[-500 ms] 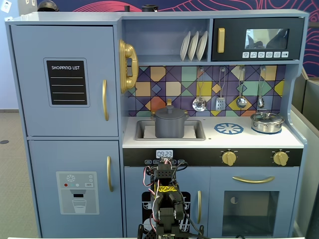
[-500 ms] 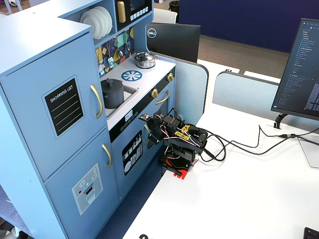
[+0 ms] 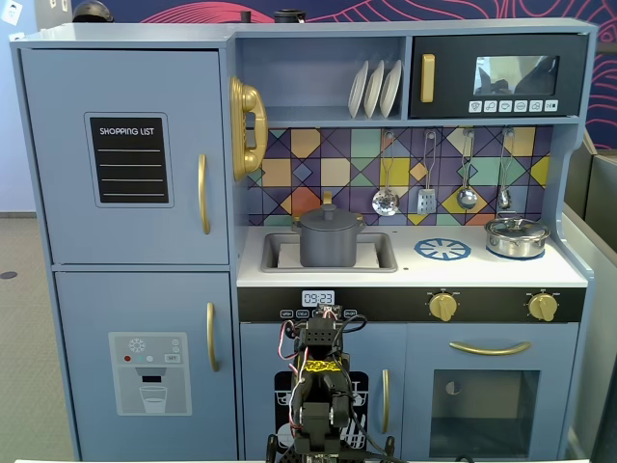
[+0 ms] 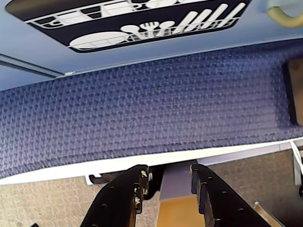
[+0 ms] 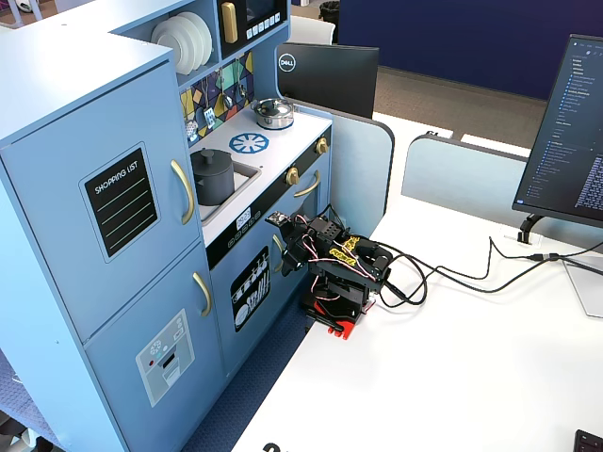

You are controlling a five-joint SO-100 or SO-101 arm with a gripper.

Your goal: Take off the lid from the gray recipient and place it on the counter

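The gray pot (image 3: 330,241) sits in the sink recess of the toy kitchen, left of the printed blue burner ring (image 3: 442,250) in a fixed view. Its lid (image 3: 330,218) rests flat on top, knob up, so nothing of the task is done yet. The white tabletop (image 3: 463,270) beside the sink has bare room for the lid; the shiny steel pot (image 3: 517,236) stands at its far right.

The arm is folded low at its base in front of the cabinet door, well below the pot, likely a rest pose. In the wrist view the gripper (image 4: 166,182) points down toward the blue carpet and the door's dish-rack print. The fingers (image 4: 137,182) stand a little apart, released, with nothing between them and touching nothing.
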